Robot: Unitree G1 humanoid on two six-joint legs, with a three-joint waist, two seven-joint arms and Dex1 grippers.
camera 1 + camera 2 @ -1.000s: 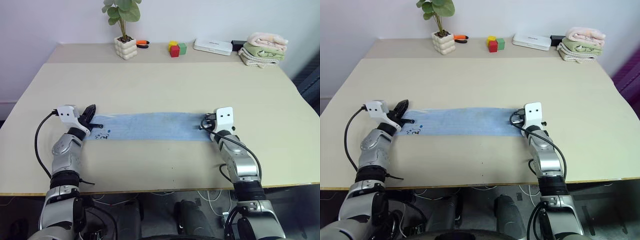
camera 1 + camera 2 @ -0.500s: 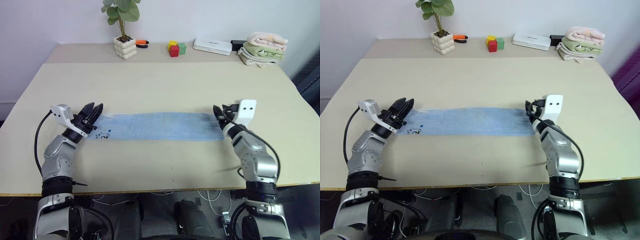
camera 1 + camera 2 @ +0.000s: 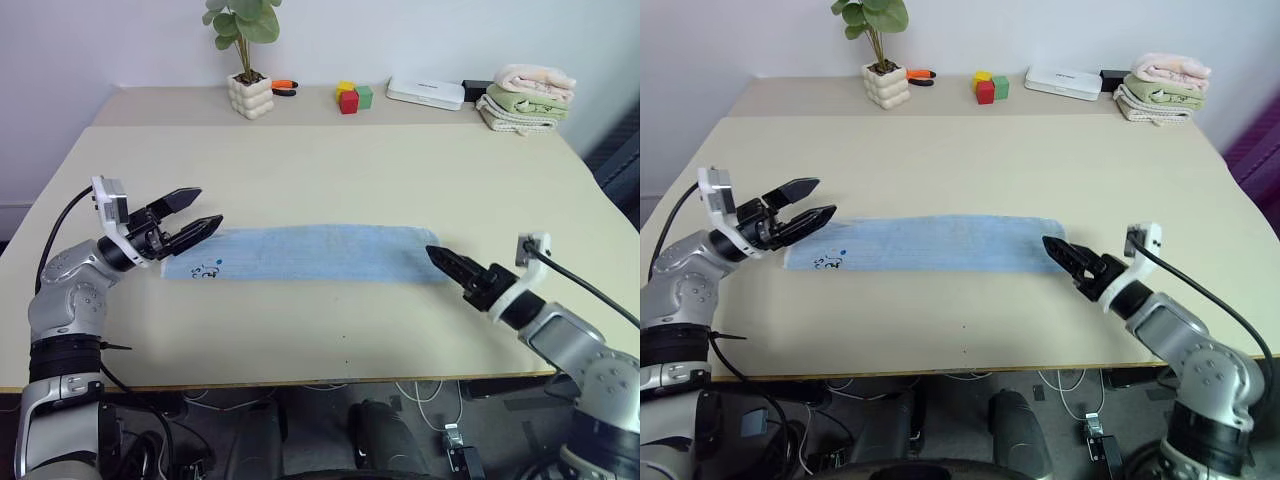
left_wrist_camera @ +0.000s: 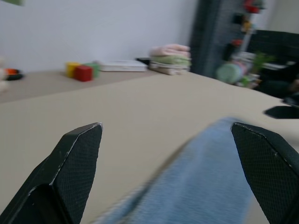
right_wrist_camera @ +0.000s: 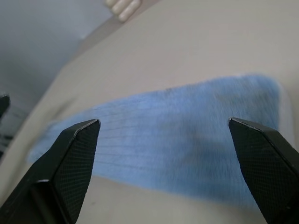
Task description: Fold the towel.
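The towel [image 3: 310, 253] lies flat on the tan table [image 3: 320, 170] as a long, narrow light blue strip running left to right, with a small dark printed mark [image 3: 205, 270] near its left end. My left gripper [image 3: 207, 206] hovers open just above and beside that left end, holding nothing. My right gripper [image 3: 445, 262] is open at the towel's right end, fingers pointing along the strip, also with nothing in it. In the left wrist view the towel [image 4: 205, 177] stretches away between the spread fingers [image 4: 77, 154]. In the right wrist view the towel [image 5: 177, 140] lies beyond the wide-apart fingers [image 5: 74, 149].
Along the table's far edge stand a potted plant [image 3: 250, 95], an orange-handled tool [image 3: 285, 87], coloured blocks [image 3: 350, 98], a white box [image 3: 427, 93] and a stack of folded pink, green and beige towels [image 3: 528, 98]. The table's near edge runs well below the towel.
Both grippers went from shut on the towel's ends to open and let go. Both lifted and drew back outward, the right one rolling over. The towel stays flat.
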